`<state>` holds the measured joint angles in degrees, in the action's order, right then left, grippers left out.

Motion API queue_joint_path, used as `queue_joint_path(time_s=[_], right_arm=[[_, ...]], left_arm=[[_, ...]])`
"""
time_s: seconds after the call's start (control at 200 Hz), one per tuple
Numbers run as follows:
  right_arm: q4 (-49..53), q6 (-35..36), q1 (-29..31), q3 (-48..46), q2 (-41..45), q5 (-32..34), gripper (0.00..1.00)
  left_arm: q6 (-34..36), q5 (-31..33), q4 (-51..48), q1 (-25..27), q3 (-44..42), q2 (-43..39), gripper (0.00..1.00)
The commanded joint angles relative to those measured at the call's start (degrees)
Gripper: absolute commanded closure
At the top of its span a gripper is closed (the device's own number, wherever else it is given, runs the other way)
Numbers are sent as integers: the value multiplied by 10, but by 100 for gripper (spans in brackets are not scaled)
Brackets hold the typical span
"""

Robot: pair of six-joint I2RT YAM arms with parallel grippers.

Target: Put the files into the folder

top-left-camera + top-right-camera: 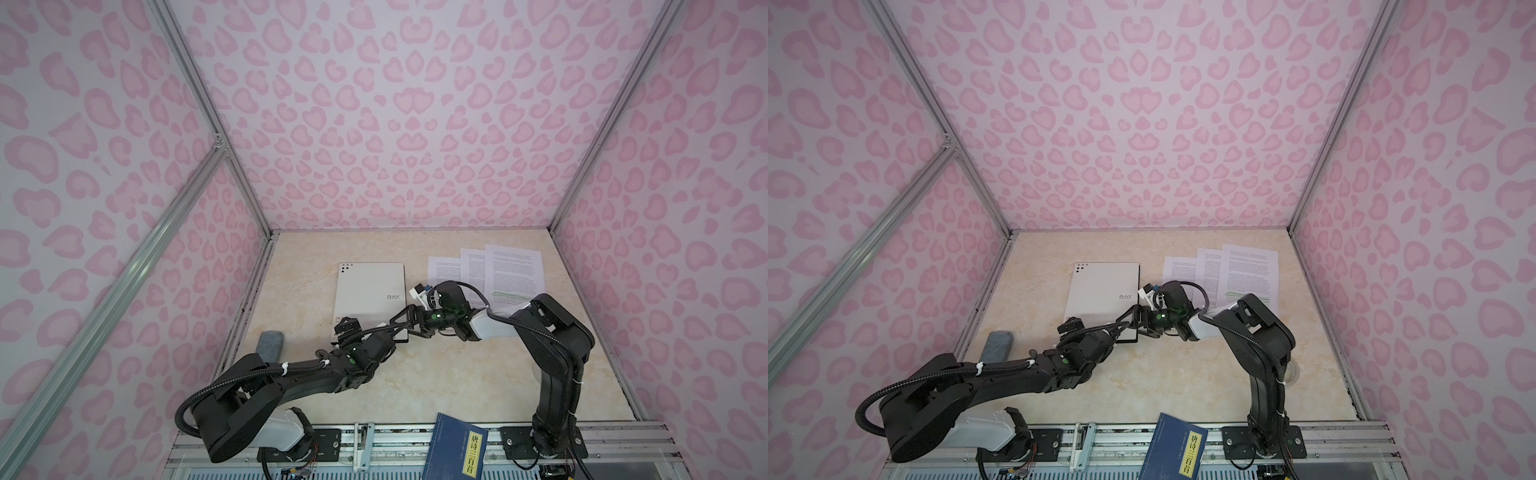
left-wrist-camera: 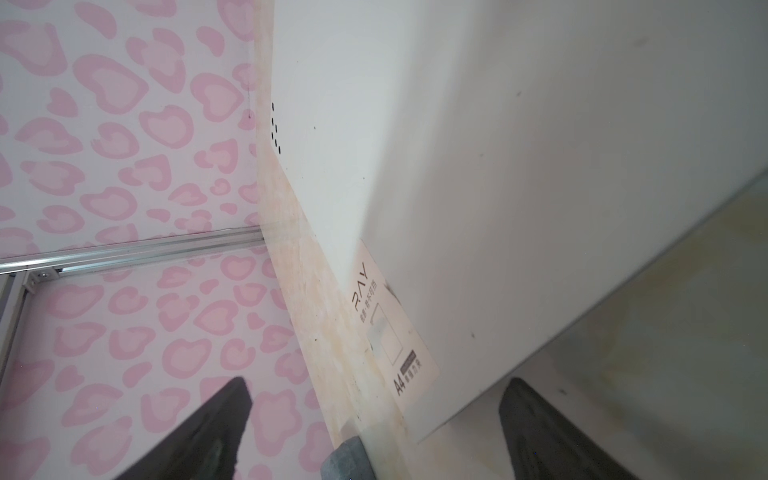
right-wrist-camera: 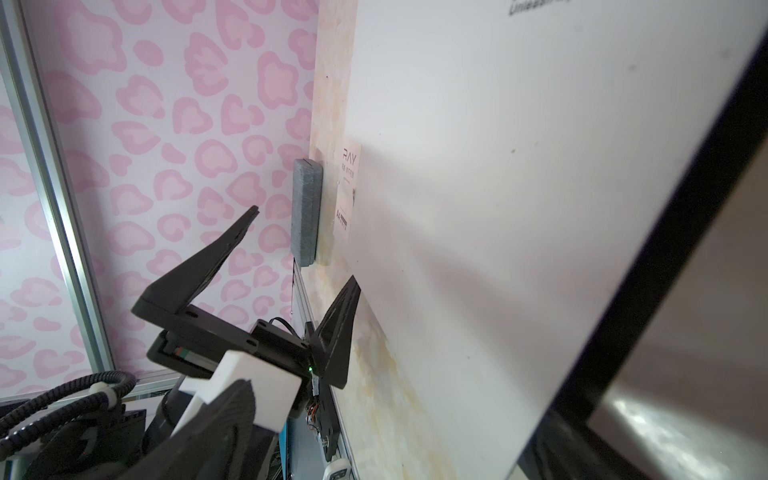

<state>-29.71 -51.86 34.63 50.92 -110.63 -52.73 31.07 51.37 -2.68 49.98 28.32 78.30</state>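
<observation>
Folder (image 1: 370,291) closed, flat; fanned files (image 1: 498,270) just to its right. Left gripper (image 2: 378,382) and right gripper (image 1: 402,323) spread wide, crowding at folder's near corners. Grey block (image 1: 270,345) near left; blue book (image 1: 455,446) at front edge.

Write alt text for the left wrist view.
The closed folder, grey-white with a RAY label, fills the view on the beige table. The left gripper, jaws wide open, sits at the folder's near corner; pink-patterned wall behind.

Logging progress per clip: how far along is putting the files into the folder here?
Done: nothing visible; the folder lies closed. In hand: the left pincer and right pincer are open at its near corners, gripping nothing. Left: open it and move the three files, fanned to its right, inside.
</observation>
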Motion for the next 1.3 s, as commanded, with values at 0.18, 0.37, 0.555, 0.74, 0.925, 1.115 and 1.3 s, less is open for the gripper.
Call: queue_joint_path(time_s=[0.18,0.37,0.555,0.74,0.925,1.115,1.3], right_arm=[[-16,-10,-9,3,6,-11,1],[-55,-38,-8,0,1,-11,1],[-106,-80,-8,3,-9,-19,1],[-87,-78,-7,12,9,-7,1],[6,-27,10,57,28,9,1],[65,1,29,121,25,26,1],[114,20,51,193,18,50,1]], left_arm=[[-13,-83,-97,-1,19,-99,3],[-33,-107,-150,-13,48,-152,3],[-71,-155,-185,-78,104,-182,3],[-130,-246,-241,-199,219,-181,3],[-198,-353,-313,-283,373,-116,3],[-287,-454,-369,-345,484,-24,3],[-346,-589,-407,-412,572,50,3]])
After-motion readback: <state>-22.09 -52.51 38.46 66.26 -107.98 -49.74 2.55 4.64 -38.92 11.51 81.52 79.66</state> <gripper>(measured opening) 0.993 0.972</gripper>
